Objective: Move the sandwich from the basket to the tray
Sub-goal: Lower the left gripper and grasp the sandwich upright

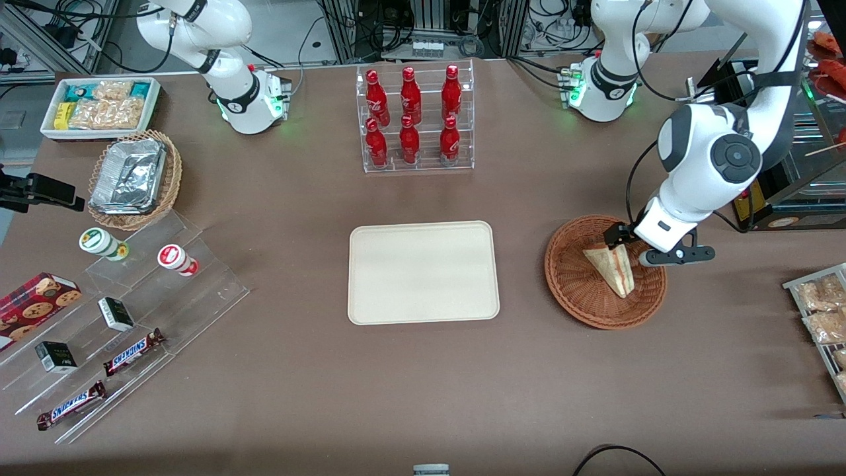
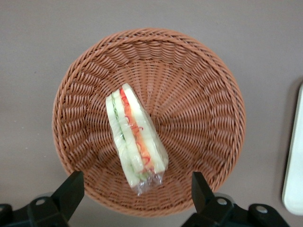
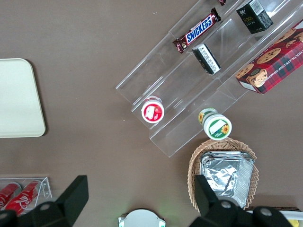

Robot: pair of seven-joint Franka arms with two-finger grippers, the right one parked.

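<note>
Wicker basket (image 2: pixel 189 118), sandwich (image 2: pixel 135 142), gripper (image 2: pixel 137 194) above.

Wrapped sandwich (image 2: pixel 136 142) lies in wicker basket (image 2: pixel 199 85), beside bare tray (image 1: pixel 423 272).

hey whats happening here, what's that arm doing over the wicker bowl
The left arm's gripper hangs open above the basket, fingers spread to either side of the sandwich without touching it. The wrapped sandwich lies inside the basket. The tray sits bare beside the basket, toward the middle of the table, so nothing has been picked up yet.
</note>
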